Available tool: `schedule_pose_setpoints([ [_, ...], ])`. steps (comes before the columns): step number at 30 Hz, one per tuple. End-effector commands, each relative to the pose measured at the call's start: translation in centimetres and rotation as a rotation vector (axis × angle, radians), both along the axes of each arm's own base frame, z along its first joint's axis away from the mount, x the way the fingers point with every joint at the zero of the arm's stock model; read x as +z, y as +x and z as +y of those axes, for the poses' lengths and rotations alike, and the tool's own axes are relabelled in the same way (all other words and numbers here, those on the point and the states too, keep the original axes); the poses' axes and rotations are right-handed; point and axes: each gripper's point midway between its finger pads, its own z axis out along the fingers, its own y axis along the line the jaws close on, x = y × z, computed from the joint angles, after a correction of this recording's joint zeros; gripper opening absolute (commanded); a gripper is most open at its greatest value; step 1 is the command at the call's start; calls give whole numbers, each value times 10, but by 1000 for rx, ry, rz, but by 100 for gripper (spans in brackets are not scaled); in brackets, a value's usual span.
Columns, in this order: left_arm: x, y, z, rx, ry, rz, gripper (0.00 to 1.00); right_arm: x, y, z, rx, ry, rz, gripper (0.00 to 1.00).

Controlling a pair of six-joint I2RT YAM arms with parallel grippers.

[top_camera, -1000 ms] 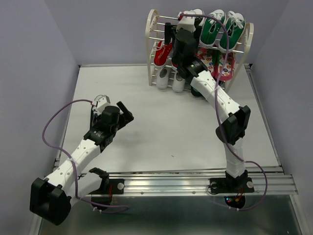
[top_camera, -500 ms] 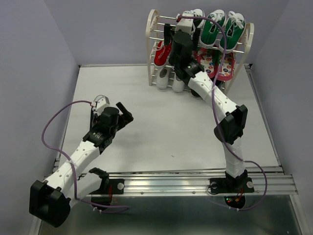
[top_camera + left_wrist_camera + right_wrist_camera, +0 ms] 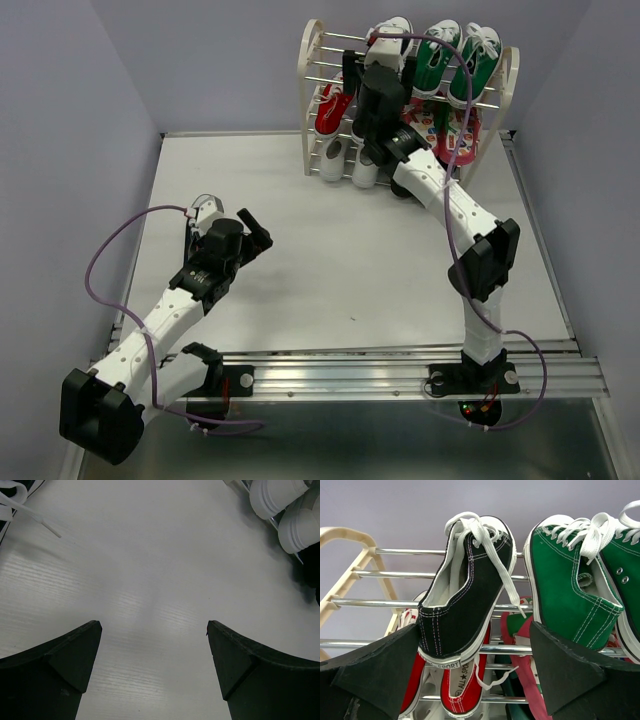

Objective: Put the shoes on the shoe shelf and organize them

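Note:
The cream shoe shelf (image 3: 308, 60) stands at the table's far edge. In the right wrist view a black sneaker (image 3: 465, 595) with white laces rests tilted on the top rods of the shelf (image 3: 350, 540). My right gripper (image 3: 475, 630) is open, with its jaws on either side of that shoe's heel; the left finger is close against it. It shows at the top tier (image 3: 362, 70). Red sneakers (image 3: 462, 685) sit one tier lower, and white sneakers (image 3: 345, 160) lower still. My left gripper (image 3: 255, 228) is open and empty above the table (image 3: 154, 625).
Green sneakers (image 3: 570, 585) fill the right of the top tier, with pink patterned shoes (image 3: 520, 645) below them. The white sneakers' heels (image 3: 280, 505) show at the top right of the left wrist view; a white lace and a dark edge (image 3: 12, 502) show at its top left.
My right arm has shifted slightly left and then back right at the shelf's top tier. The left arm has not moved.

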Motion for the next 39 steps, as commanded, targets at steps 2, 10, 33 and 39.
schedule_pose_setpoints([
  [2, 6, 4, 5, 30, 5, -23, 99, 31, -15, -12, 20, 28, -52, 95],
  [10, 4, 4, 12, 68, 20, -4, 99, 34, -22, -15, 33, 4, -38, 96],
  [33, 10, 4, 23, 138, 44, 27, 99, 46, -43, 31, 447, 35, -14, 100],
  [39, 9, 5, 23, 133, 52, 29, 99, 23, -16, 18, 269, 137, 6, 100],
])
